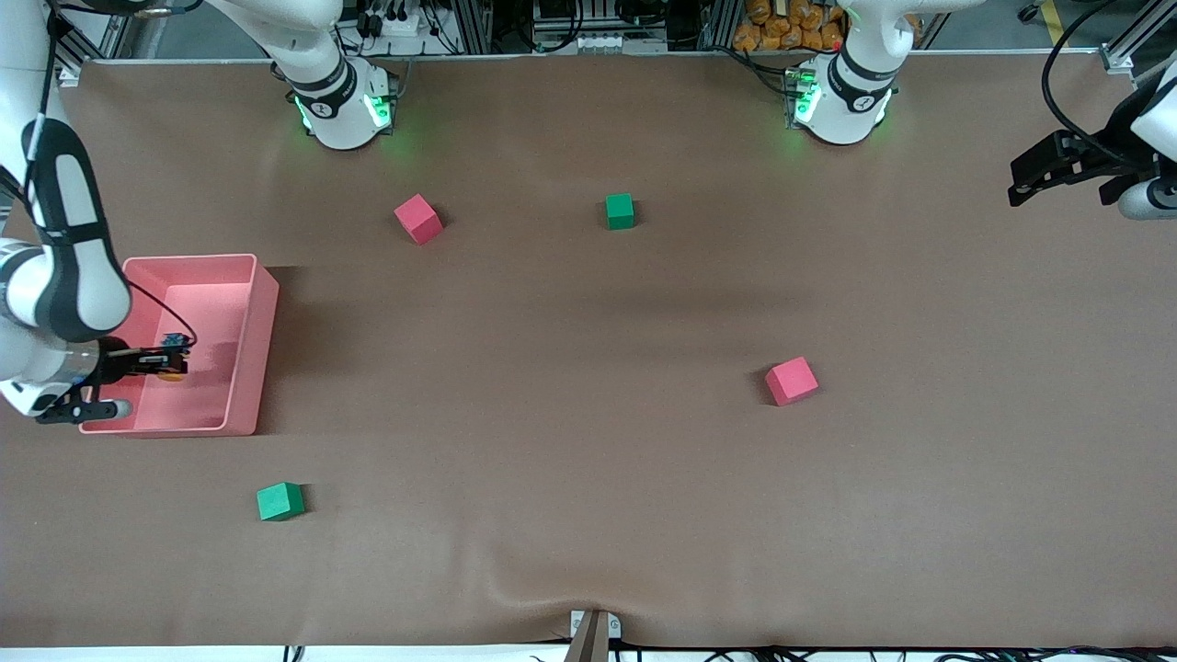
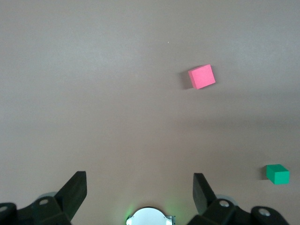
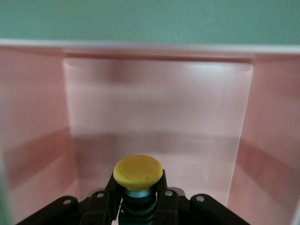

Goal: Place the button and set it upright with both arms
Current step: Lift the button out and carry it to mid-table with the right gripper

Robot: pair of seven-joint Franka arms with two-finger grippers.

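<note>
While the left end effector (image 1: 1016, 191) waits spread apart over the desk (image 1: 588, 441), the right end effector (image 1: 175, 360) clamps the push-button (image 3: 138, 176) inside the pink bin (image 1: 262, 313).

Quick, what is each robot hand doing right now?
Left gripper: open, holding nothing, waiting at its end of the table.
Right gripper: shut on the button, in the pink bin.

No readable text anywhere (cubes and bin unmarked).

R gripper (image 1: 175, 357) fingers clamped, L gripper (image 1: 1021, 184) fingers spread, waiting aloft
</note>
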